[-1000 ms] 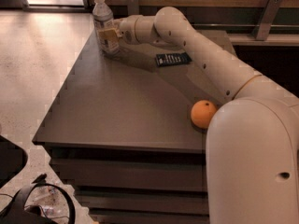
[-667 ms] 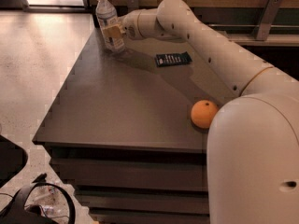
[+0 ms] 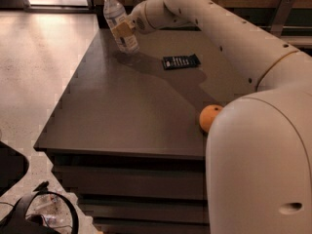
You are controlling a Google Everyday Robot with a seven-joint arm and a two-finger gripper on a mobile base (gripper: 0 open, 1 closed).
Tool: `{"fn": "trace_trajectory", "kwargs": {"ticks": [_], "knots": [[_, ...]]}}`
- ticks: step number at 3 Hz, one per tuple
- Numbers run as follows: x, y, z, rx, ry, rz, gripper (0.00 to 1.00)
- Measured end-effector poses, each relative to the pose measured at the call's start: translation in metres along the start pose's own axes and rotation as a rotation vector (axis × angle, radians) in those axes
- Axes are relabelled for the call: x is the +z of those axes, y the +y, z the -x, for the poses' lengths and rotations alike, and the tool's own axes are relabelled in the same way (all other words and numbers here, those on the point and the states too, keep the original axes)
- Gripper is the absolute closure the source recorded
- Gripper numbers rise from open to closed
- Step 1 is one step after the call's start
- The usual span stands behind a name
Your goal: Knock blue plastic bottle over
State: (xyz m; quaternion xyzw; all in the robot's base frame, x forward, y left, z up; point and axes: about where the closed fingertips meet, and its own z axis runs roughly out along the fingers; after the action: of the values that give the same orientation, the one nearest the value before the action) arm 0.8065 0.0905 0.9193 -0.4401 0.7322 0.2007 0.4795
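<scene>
The blue plastic bottle [image 3: 118, 22], clear with a white cap and pale label, stands at the far left corner of the dark table [image 3: 122, 111] and leans to the left at its top. My gripper [image 3: 124, 29] is at the end of the white arm that reaches in from the right. It grips the bottle at label height.
An orange [image 3: 209, 117] lies near the table's right front, next to my arm's body. A dark flat packet [image 3: 181, 61] lies right of the bottle. Tiled floor lies left of the table, with dark gear [image 3: 44, 213] at the bottom left.
The gripper has tilted the bottle it holds. The bottle stood upright and now tilts to the left.
</scene>
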Motion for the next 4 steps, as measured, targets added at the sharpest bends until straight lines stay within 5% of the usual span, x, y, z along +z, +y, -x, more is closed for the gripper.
{"fn": "trace_trajectory", "kwargs": {"ticks": [4], "knots": [[-0.015,0.04,-0.024,-0.091,0.427,0.064,1.0]]}}
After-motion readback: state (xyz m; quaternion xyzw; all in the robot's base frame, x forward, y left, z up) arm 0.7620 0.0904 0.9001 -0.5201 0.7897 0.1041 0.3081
